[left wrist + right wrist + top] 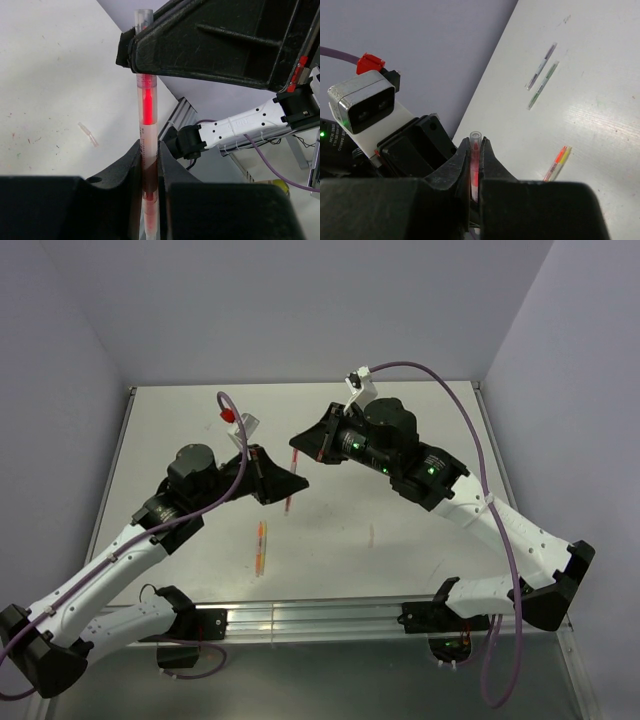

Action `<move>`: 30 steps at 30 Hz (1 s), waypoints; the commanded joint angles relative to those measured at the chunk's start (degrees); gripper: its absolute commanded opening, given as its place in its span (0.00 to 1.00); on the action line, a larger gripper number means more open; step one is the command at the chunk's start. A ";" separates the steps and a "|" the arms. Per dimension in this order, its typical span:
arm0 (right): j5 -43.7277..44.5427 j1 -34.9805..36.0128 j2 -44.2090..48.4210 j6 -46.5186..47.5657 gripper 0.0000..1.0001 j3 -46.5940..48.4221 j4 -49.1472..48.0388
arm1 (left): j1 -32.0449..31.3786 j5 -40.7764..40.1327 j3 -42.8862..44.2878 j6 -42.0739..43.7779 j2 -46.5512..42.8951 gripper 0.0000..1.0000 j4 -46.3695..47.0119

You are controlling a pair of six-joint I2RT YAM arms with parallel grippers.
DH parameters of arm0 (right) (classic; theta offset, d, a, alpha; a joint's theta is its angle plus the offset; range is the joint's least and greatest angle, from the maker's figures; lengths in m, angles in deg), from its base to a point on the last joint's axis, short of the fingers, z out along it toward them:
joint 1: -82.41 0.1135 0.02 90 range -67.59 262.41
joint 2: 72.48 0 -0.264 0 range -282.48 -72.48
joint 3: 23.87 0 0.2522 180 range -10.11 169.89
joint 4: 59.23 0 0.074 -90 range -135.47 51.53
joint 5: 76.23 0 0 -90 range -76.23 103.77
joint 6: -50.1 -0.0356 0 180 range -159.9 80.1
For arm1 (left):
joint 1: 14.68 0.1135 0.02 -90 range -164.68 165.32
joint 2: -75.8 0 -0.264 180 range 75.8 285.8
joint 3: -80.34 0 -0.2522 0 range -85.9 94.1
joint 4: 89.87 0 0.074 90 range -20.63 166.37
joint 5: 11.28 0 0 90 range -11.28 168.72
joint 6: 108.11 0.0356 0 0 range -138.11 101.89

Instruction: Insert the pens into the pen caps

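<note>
A red pen [291, 480] hangs above the table between my two grippers. My left gripper [287, 487] is shut on its barrel [148, 165]. My right gripper [304, 446] is shut on the pen's upper end, where a clear cap [144, 17] sits over the red tip [475, 150]. In the left wrist view the right gripper's fingers [200, 45] clamp the pen from the right. An orange and a yellow pen [261, 547] lie side by side on the table; they also show in the right wrist view [558, 162]. A grey pen [541, 73] and a green pen [543, 85] lie farther off.
A small clear cap [88, 134] lies loose on the table; a faint pinkish piece [371, 533] lies right of the orange and yellow pens. The metal rail [300, 618] runs along the near edge. Walls close the table at the back and sides.
</note>
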 commanded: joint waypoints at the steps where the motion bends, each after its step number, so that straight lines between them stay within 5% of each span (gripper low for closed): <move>1: -0.54 -0.33 0.51 0.64 0.00 1.16 -1.43 | -0.07 0.50 1.47 0.10 0.63 0.00 2.06; 3: -0.80 -0.33 0.86 0.82 0.00 0.55 -1.25 | -0.07 -0.20 2.09 0.45 1.06 0.02 1.27; 7: 0.78 -0.33 1.21 0.12 0.00 0.28 -0.90 | -0.15 -1.69 2.97 0.89 1.07 0.49 0.48; 10: 0.52 -1.46 0.60 -1.20 0.00 1.24 -0.11 | -0.07 -3.80 2.79 1.33 0.19 0.61 -0.40; 14: -0.27 -3.92 -0.98 -2.43 0.00 2.74 0.50 | -0.07 -7.23 3.06 2.55 -1.39 0.64 -3.64; 20: -3.17 -10.07 -6.86 -4.28 0.00 5.73 3.14 | -0.07 -24.70 4.64 3.26 -7.80 0.63 -12.08; 23: -4.14 -12.19 -16.15 -3.31 0.00 6.95 3.32 | -0.07 -31.83 7.70 3.17 -9.83 0.63 -16.11; 30: -7.74 -11.31 -38.93 -4.89 0.00 17.23 2.18 | -0.15 -34.04 14.66 2.39 -7.37 0.61 -21.32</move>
